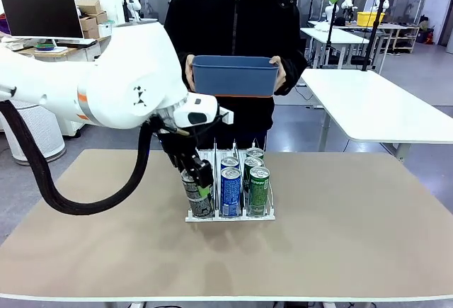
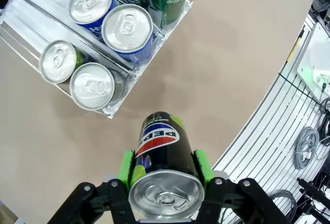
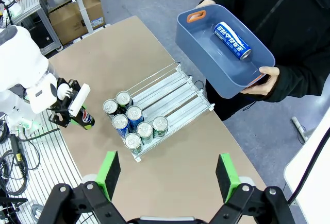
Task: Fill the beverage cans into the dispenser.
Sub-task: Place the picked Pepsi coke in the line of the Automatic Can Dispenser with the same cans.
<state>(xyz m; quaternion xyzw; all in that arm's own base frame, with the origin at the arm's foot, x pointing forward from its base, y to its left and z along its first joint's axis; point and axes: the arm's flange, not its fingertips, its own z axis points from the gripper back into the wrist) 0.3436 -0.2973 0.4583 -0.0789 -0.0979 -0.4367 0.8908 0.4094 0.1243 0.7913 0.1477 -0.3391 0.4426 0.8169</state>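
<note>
Heads up on that black can (image 2: 160,136). Your left gripper (image 2: 164,168) is clamped on it, green pads squeezing opposite sides of the upper body just under the silver top. The bottom end hangs free over bare counter (image 2: 216,69). In the left wrist view the dispenser (image 2: 36,13) sits at about 10 o'clock from the can, apart from it. In the right wrist view the can is at roughly 9 o'clock of the rack's loaded end.

Handling-wise, I'd treat it like a full slim can: some heft, a thin wall that dents if you crush it, and a glossy painted side that can slide in the pads. It's tall and narrow, so it'll tip easily if you set it down crooked. The hold you have, across the round body near the top, looks right to me. I wouldn't go pinching the rim or the tab.

The rack already has cans (image 2: 126,26) bunched at its near end in all three lanes, with bare lane behind them toward the person, so my guess is that's where the room is. The wire dividers leave little slack, so line the can up straight before letting go.

Your right gripper (image 3: 166,158) hangs high over the counter, jaws spread wide, holding nothing. At about 1 o'clock in its view, the person's hand (image 3: 268,74) holds the blue bin (image 3: 193,41), with one blue can (image 3: 233,39) lying on its side in it.
</note>
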